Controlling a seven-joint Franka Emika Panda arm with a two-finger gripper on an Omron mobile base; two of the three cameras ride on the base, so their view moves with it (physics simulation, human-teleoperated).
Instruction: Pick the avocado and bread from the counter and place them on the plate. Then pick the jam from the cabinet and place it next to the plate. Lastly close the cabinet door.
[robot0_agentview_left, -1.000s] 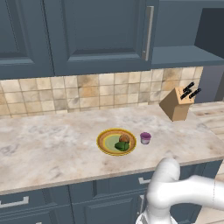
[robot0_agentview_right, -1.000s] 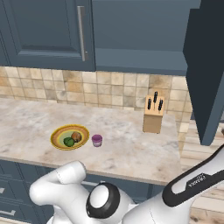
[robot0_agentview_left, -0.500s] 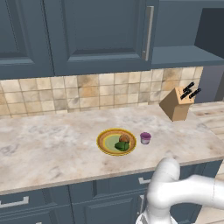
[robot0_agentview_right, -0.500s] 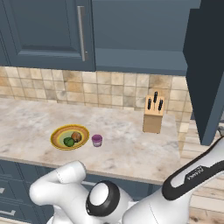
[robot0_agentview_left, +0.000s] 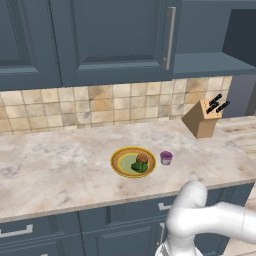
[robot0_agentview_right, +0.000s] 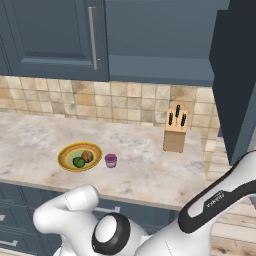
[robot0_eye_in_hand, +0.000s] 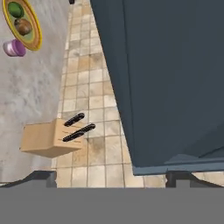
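Closing the cabinet door (robot0_agentview_right: 239, 80) was all that remained w/ jaws apart & empty, since avocado (robot0_agentview_left: 139, 167), bread (robot0_agentview_left: 142, 159) sat on plate (robot0_agentview_left: 120, 161), jam (robot0_agentview_left: 166, 158) beside.

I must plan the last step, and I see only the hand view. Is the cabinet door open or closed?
Observer: Open. In the right base view the cabinet door stands swung out toward the robot, at the right, above the end of the counter.
Operator: And the other door, to the left of it?
Observer: That one, with the grey bar handle, is shut.
Operator: Where is the arm?
Observer: In the right base view the arm reaches up to the right, below the open door.
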